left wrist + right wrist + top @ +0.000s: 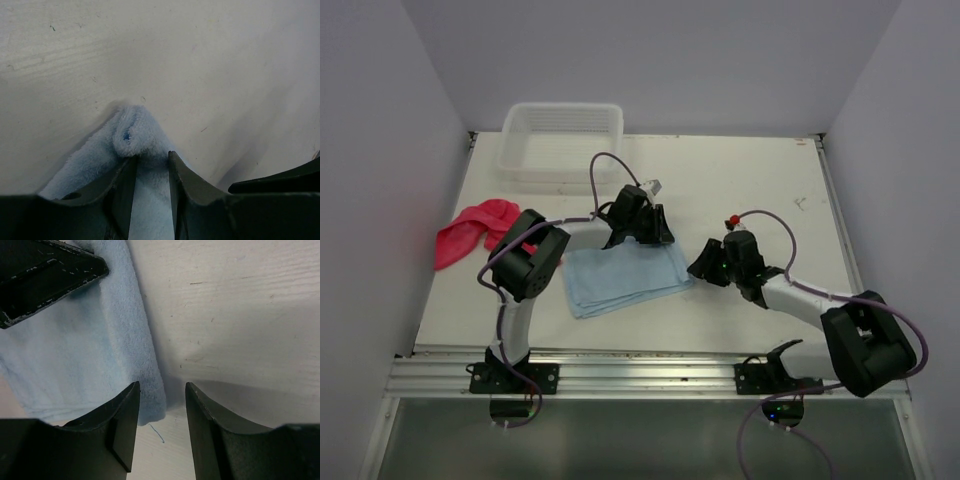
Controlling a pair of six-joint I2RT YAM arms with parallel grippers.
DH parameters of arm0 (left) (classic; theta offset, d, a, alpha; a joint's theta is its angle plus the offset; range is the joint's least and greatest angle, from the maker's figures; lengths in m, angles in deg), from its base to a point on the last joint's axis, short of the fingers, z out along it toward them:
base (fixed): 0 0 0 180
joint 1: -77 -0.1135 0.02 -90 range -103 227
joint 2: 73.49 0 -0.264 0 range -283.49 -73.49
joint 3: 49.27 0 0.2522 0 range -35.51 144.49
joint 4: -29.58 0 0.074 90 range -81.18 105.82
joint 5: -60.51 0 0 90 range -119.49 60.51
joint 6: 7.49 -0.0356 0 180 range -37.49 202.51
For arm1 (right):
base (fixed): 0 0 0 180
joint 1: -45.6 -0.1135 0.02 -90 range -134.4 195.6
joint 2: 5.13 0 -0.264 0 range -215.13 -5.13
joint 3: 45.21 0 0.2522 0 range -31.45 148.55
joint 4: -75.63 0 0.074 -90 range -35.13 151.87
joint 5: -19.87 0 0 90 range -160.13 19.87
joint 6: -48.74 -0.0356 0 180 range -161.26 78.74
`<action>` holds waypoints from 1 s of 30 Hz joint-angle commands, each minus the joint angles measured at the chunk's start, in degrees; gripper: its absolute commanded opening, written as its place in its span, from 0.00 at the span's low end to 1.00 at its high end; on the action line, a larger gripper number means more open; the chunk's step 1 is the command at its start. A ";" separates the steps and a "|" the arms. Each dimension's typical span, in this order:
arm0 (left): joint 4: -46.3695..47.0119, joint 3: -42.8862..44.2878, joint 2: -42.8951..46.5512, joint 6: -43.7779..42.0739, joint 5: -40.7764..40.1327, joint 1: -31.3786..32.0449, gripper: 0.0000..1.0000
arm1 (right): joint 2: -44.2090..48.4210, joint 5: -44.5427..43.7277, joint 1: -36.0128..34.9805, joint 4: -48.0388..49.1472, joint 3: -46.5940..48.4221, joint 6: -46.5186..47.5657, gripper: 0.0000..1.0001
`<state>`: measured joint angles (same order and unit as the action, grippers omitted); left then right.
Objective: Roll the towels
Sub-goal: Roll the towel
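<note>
The light blue towel point(620, 280) lies folded flat in the middle of the table. My left gripper point(655, 228) sits at its far right corner. In the left wrist view that gripper point(152, 160) is part open around the towel point(132, 132), whose corner curls up in a small bunch just past the fingertips. My right gripper point(701, 262) is low at the towel's near right corner. It is open point(162, 387), and the towel's corner point(150, 405) lies between the jaws against the left finger point(125, 415). The pinkish-red towel point(470, 228) lies crumpled at the table's left edge.
A clear plastic basket point(560, 140) stands at the back left of the table. The left arm's elbow point(530, 262) hangs between the two towels. White walls close in on the left, back and right. A metal rail point(640, 375) runs along the near edge.
</note>
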<state>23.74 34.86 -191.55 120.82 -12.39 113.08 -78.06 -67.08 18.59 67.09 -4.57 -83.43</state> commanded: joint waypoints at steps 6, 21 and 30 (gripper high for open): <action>-2.21 -2.25 0.11 -2.18 -3.57 -0.74 0.36 | -6.17 13.21 3.54 13.42 -1.47 -5.55 0.45; -1.95 -3.31 0.64 -2.09 -4.27 -0.92 0.36 | -9.16 15.93 3.63 16.58 -2.96 -5.81 0.32; -2.21 -3.22 2.22 -2.01 -4.45 -1.79 0.36 | -9.96 16.99 3.45 16.24 -3.23 -3.01 0.03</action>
<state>25.40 33.16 -190.69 120.82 -12.87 112.97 -87.63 -52.31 22.09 82.38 -7.59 -88.04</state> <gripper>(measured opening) 0.358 0.069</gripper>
